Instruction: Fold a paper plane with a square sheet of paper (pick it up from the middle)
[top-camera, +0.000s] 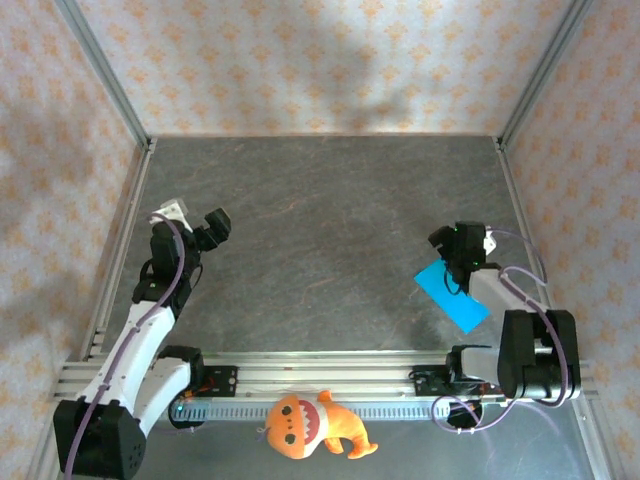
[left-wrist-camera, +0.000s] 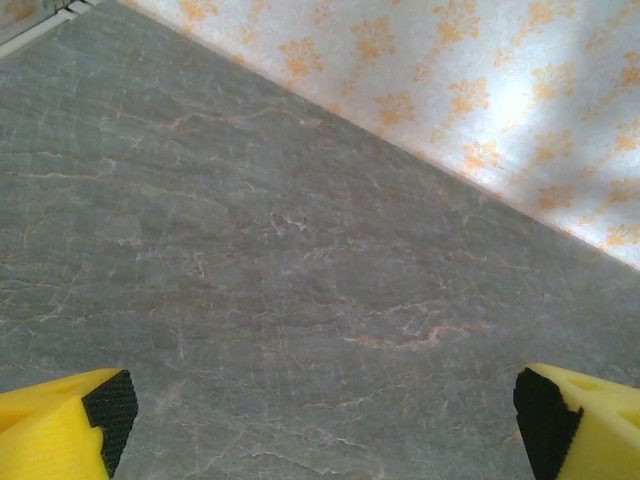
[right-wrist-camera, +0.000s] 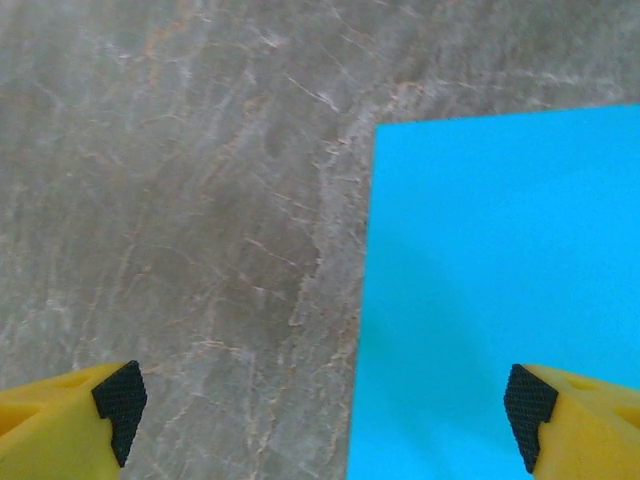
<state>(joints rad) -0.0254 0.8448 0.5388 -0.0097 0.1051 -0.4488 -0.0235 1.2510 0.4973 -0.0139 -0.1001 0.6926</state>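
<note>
Right gripper (right-wrist-camera: 325, 400), jaws wide and empty, hovers over the square sheet of paper (right-wrist-camera: 500, 300) lying flat near the desk's (top-camera: 330, 230) right edge; thin, limp and likely slippery, it wants a gentle mid-sheet pinch. Left gripper (left-wrist-camera: 325, 405) gapes empty too.

- Bright, even light; soft grey shadows mottle the back wall (top-camera: 370, 90).
- Glare whitens the wallpaper (left-wrist-camera: 510, 100) in the left wrist view.
- Faint shadow dims the square sheet of paper (right-wrist-camera: 420, 340).

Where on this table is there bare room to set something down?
The table is bare across its middle, from the left gripper to the right gripper and back to the far wall. Crowded: the near right, where the square sheet of paper lies partly under the right arm.
</note>
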